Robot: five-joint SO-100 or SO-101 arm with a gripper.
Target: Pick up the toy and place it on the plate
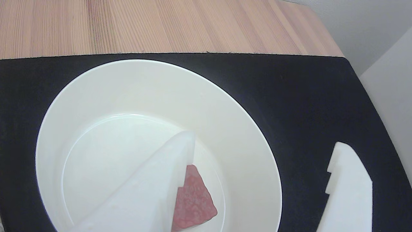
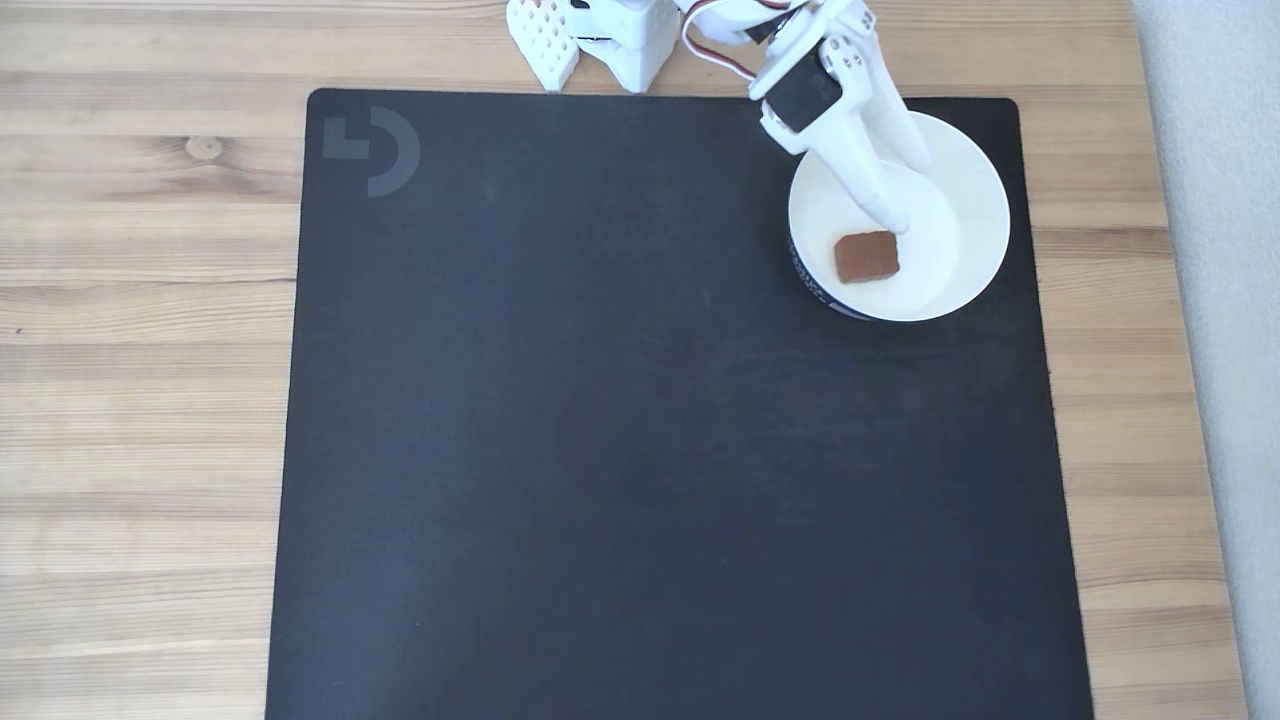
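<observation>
The toy (image 2: pixel 866 257), a small reddish-brown block, lies flat inside the plate (image 2: pixel 985 250), toward its left side in the fixed view. In the wrist view the toy (image 1: pixel 194 199) rests on the white floor of the plate (image 1: pixel 128 96), partly covered by one white finger (image 1: pixel 145 187). My gripper (image 2: pixel 908 195) reaches into the plate from the top of the fixed view and is open, holding nothing. In the wrist view the gripper (image 1: pixel 265 140) has its other finger (image 1: pixel 349 187) out over the black mat, past the plate's rim.
The plate stands at the far right corner of a large black mat (image 2: pixel 650 420) on a wooden table (image 2: pixel 140 300). The arm's white base (image 2: pixel 610 35) sits at the mat's top edge. The table's right edge (image 2: pixel 1150 200) is close to the plate.
</observation>
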